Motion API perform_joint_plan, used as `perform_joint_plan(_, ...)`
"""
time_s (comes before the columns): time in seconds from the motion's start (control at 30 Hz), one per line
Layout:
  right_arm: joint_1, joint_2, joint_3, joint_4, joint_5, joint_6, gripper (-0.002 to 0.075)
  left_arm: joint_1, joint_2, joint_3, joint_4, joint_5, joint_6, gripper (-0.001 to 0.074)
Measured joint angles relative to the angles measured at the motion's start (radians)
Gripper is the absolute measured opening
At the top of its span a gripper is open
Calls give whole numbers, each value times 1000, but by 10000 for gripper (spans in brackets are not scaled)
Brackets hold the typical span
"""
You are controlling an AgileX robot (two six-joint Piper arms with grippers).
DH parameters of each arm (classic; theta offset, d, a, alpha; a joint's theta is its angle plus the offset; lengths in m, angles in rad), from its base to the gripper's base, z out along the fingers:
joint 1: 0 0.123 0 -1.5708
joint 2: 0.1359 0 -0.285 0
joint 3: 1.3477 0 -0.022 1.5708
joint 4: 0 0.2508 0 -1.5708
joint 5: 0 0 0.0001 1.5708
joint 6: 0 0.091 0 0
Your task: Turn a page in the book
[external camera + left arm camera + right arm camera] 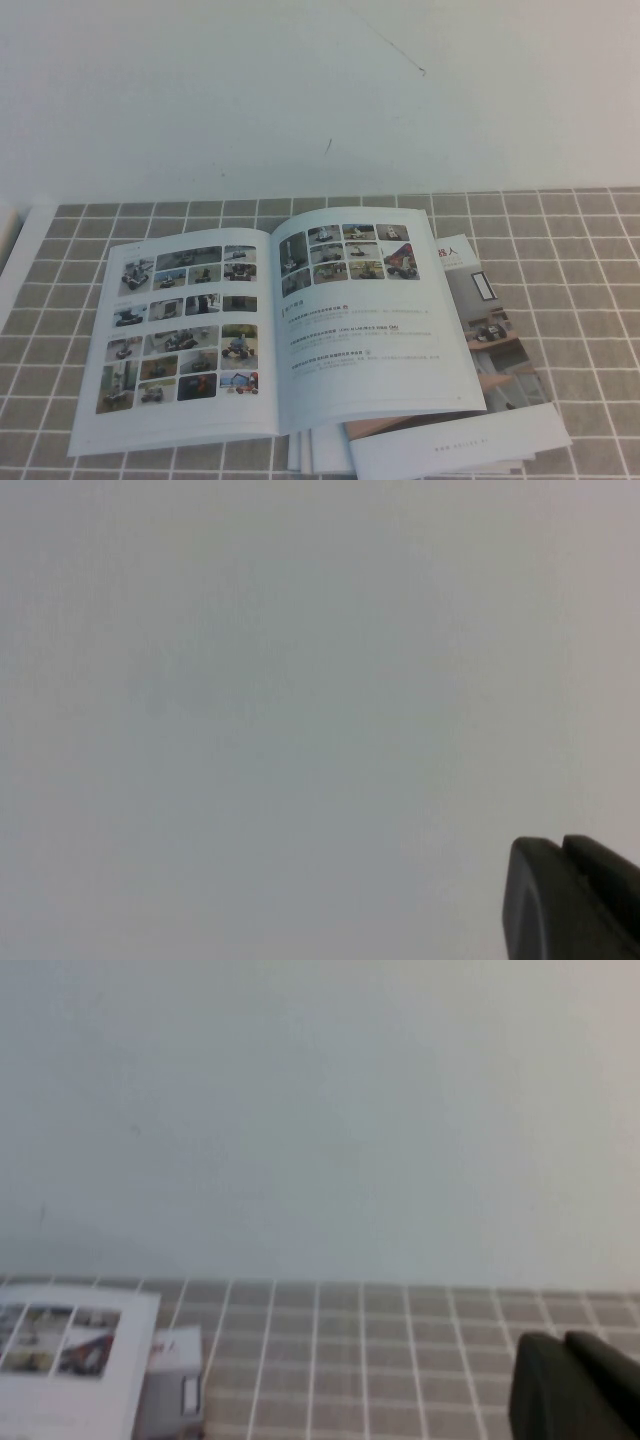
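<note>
While the book [270, 335] lies open on the tiled worktop [580, 270], spine running away from the robot, the page [370, 310] sits right of that spine, nearer the closed right end effector [575, 1385]; left end effector [570, 900] faces blank wall, closed too.

The book's [70, 1360] corner lies on tiled table [400, 1350]; perhaps brochures [175, 1385] beneath.

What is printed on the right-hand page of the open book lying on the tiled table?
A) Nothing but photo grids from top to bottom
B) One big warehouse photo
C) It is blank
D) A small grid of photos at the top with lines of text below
D: in the high view the right-hand page of the open book shows a small photo grid above text lines.
</note>
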Motion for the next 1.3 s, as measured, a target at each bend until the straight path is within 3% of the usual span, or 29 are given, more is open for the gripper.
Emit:
perform_joint_plan(0.2,0,247,-133,277,224,-296,-3,0,137,0,-49,85,-104,-4)
perform_joint_plan(0.47,0,589,-157,777,313,-824,-3,-23,376,0,-116,197,-117,-4)
perform_joint_plan(0.77,0,999,-224,1093,396,-1131,-3,-120,667,0,-157,119,-135,-4)
perform_joint_plan(0.93,22,1208,-332,1112,408,-1149,-3,-152,868,-81,-185,161,-150,-4)
perform_joint_plan(1.13,137,1415,-474,1041,366,-1126,1,-236,1153,-305,-189,269,-86,-4)
perform_joint_plan(1.3,196,1550,-614,835,374,-948,119,-247,1361,-469,-221,377,-2,-4)
